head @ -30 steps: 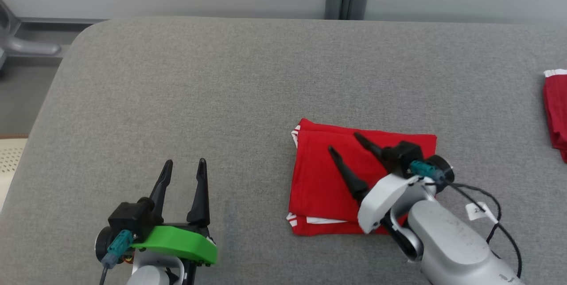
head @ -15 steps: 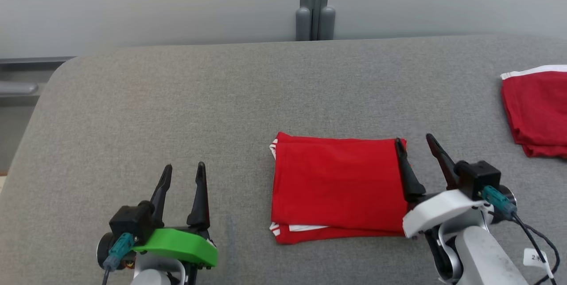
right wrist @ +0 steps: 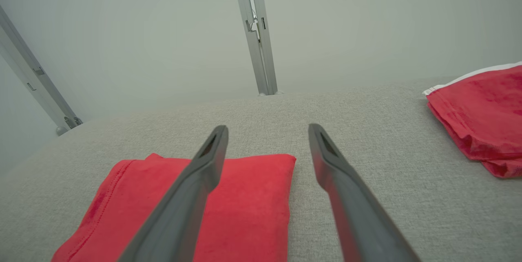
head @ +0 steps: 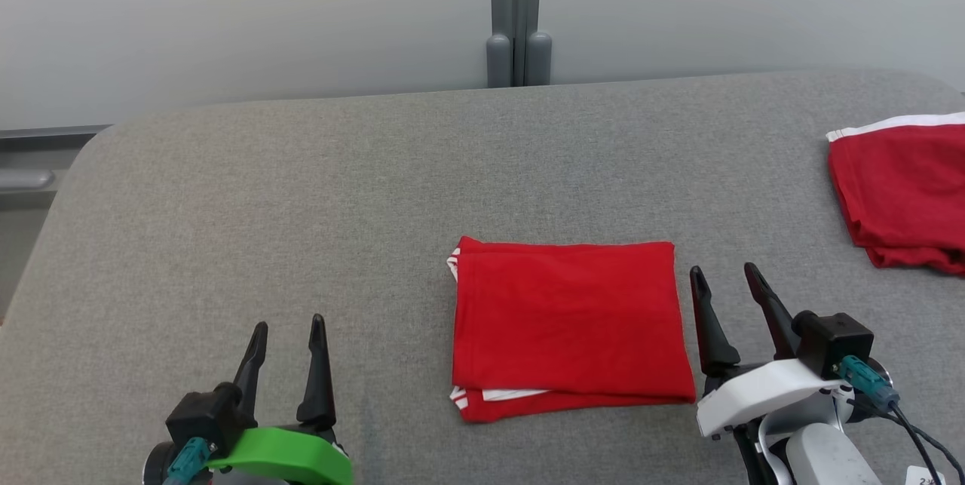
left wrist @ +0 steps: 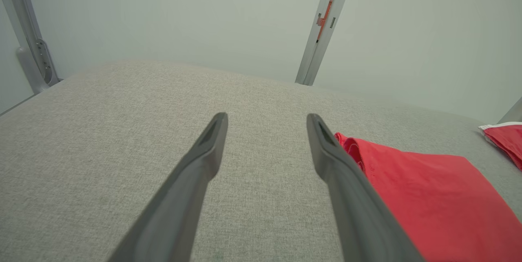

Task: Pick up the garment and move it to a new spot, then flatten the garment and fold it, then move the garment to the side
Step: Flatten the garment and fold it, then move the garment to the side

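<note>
- The folded garment [head: 569,323] lies flat on the table [head: 301,191], near the front, a bit right of the middle.
- The left gripper [head: 289,322] is at the front left, well apart from the folded garment.
- The right gripper [head: 722,268] is just beside its right edge.
- Another garment [head: 901,183] lies at the table's right edge, farther back.
- A post [head: 516,17] stands behind the table.

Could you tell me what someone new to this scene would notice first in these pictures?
The eye goes first to the folded red garment, lying flat near the middle of the grey table. A second red garment, with a white band along one edge, lies at the right of the table. On either side of the folded one, the left gripper and the right gripper stand open and empty.
</note>
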`<state>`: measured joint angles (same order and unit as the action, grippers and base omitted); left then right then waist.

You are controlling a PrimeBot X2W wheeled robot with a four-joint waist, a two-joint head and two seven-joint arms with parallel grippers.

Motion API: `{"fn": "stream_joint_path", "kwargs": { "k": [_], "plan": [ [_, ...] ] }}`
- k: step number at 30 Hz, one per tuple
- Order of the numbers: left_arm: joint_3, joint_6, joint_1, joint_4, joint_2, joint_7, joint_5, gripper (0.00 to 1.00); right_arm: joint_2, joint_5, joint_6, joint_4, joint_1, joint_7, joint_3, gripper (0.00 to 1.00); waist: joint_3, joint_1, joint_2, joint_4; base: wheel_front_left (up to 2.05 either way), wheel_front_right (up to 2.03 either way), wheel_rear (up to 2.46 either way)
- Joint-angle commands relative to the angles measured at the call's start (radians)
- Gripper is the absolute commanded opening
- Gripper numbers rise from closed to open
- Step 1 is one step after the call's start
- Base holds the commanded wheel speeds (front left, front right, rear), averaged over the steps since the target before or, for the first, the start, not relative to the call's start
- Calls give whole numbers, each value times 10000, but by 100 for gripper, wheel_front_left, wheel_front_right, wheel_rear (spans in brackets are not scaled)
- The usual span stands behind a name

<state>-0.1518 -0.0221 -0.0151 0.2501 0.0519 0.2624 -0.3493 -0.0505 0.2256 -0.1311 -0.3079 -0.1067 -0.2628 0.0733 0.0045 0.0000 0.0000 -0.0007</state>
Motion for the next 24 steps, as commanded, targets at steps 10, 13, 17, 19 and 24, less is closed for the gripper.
{"fn": "stream_joint_path", "kwargs": {
  "k": [10,13,17,19,24],
  "plan": [
    [45,-123,141,57,-9,31,145,100,-7,-31,10,-36,183,-24,140,100,-56,0,0,100,0,0,0],
    [27,-98,136,75,-9,31,70,100,-7,-9,10,-86,192,-24,182,100,-61,0,0,113,0,0,0],
    [58,-88,89,61,-8,31,87,100,-8,4,10,-154,167,-24,195,100,-54,0,0,135,0,0,0],
    [81,-77,72,45,-9,31,103,100,-12,-3,10,-283,161,51,98,100,-47,0,0,146,0,0,0],
    [92,-84,-10,-71,-9,31,110,100,-10,-77,10,-736,-95,1088,-417,100,5,0,0,230,0,0,0]
  ]
}}
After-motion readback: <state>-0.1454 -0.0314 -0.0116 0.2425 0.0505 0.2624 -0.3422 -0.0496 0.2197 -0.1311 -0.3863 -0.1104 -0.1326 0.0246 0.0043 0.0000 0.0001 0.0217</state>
